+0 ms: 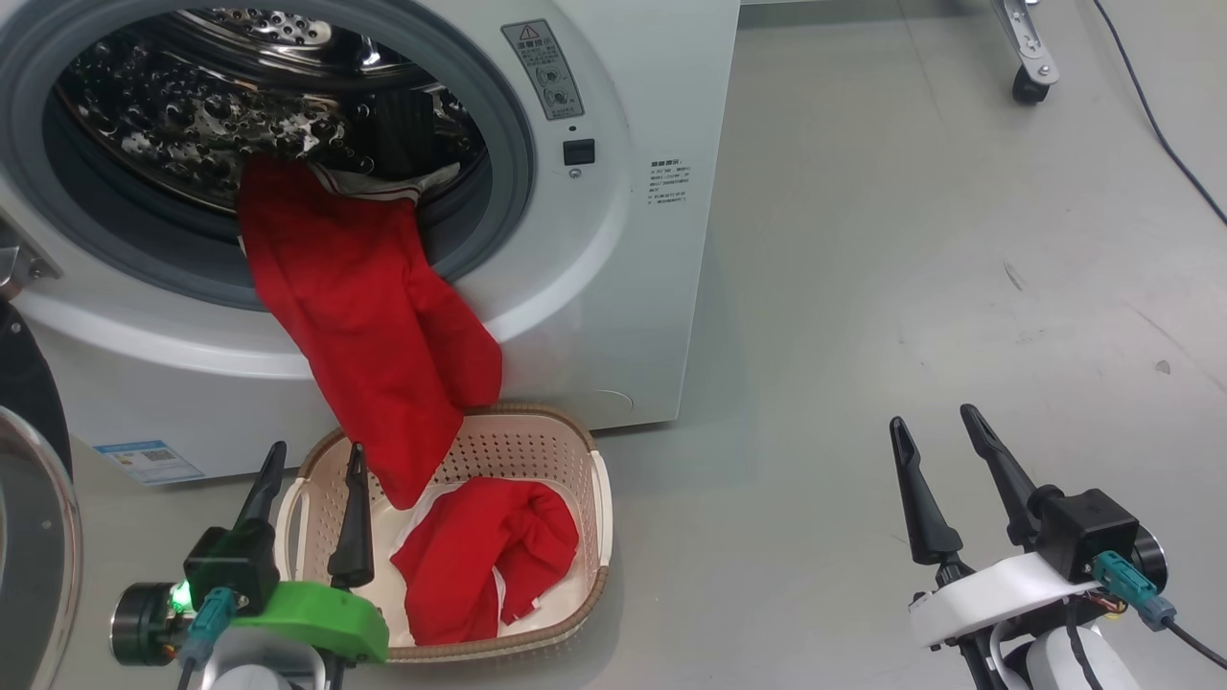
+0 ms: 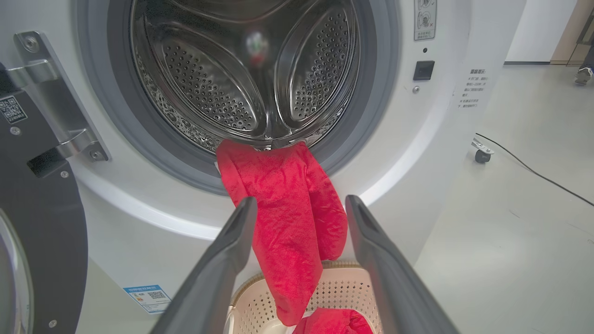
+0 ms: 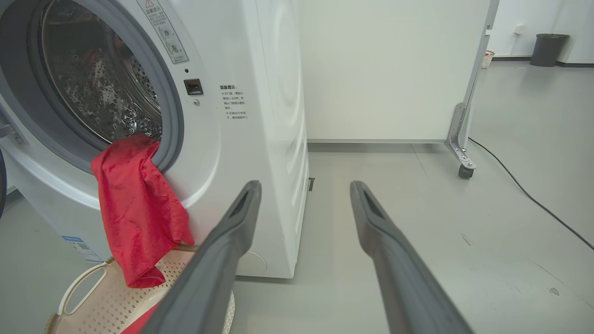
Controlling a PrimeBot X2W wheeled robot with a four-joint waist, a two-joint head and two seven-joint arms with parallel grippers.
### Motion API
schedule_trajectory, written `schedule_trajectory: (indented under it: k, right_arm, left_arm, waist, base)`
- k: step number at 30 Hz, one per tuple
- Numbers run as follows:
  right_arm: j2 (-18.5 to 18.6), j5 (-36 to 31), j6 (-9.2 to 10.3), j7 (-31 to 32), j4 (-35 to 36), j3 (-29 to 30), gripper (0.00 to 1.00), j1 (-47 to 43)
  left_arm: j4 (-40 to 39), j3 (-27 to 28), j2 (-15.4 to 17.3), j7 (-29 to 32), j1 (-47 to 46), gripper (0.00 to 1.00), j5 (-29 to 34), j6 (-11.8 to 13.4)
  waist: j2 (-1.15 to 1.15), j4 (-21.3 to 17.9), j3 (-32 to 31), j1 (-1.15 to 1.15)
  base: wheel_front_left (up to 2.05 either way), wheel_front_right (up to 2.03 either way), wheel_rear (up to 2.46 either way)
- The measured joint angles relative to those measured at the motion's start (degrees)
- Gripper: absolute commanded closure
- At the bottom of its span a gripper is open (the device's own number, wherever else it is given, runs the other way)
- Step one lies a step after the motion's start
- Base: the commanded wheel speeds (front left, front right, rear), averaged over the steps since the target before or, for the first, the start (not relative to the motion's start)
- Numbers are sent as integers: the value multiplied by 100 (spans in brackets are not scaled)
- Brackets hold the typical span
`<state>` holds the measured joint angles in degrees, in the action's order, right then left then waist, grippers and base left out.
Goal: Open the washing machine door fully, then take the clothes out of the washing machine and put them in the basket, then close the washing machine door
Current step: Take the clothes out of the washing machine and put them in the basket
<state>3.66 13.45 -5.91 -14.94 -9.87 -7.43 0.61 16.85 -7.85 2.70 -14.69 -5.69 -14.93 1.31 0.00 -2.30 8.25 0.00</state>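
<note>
The white washing machine (image 1: 613,287) stands with its drum mouth uncovered. Its black-rimmed door (image 1: 34,517) is swung out at the left edge, also seen as the door (image 2: 41,222). A red garment (image 1: 369,326) hangs from the drum mouth over the gasket, its tip dangling into the cream basket (image 1: 575,450) on the floor. More red and white clothes (image 1: 489,556) lie in the basket. My left gripper (image 1: 314,452) is open over the basket's left side, short of the hanging garment (image 2: 287,218). My right gripper (image 1: 939,420) is open over bare floor, well to the right.
Grey floor stretches to the right of the machine. A white panel on a castor (image 3: 464,170) stands behind, with a black cable (image 3: 533,204) trailing across the floor. A dark bin (image 3: 549,48) sits far back.
</note>
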Motion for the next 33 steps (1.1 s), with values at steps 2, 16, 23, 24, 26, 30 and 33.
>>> schedule_trajectory:
  k: [2, 16, 23, 24, 26, 30, 33]
  right_arm:
    - [0, 0, 0, 0, 1, 1, 0, -16]
    - [-8, 0, 3, 0, 44, 0, 0, -24]
    - [-10, 0, 9, 0, 101, 0, 0, -25]
    - [-10, 0, 9, -1, 116, 0, 0, -25]
    - [-11, 0, 9, 0, 120, 0, 0, -25]
    - [-12, 0, 9, -1, 176, -23, 0, -24]
    - [-16, 0, 8, 0, 205, -85, 0, -21]
  left_arm:
    - [-83, -15, -1, -1, 51, 0, 0, 0]
    - [-393, -68, -1, -1, 343, 0, -20, 67]
    - [-489, -141, 0, 21, 399, 0, -60, 92]
    - [-502, -143, 0, 35, 399, 0, -60, 92]
    - [-502, -143, 0, 36, 399, 0, -60, 92]
    - [-490, -142, -1, 152, 398, 0, -118, 92]
    - [-401, -115, 1, 278, 391, 0, -177, 92]
  waist:
    - [0, -13, -16, 0]
    - [0, -47, -52, 0]
    - [0, -60, -12, 0]
    - [0, -59, 2, 0]
    - [0, -59, 12, 0]
    - [0, -64, 80, 0]
    - [0, -86, 156, 0]
  base:
    - [0, 0, 0]
    - [0, 0, 0]
    - [0, 0, 0]
    - [0, 0, 0]
    - [0, 0, 0]
    - [0, 0, 0]
    - [0, 0, 0]
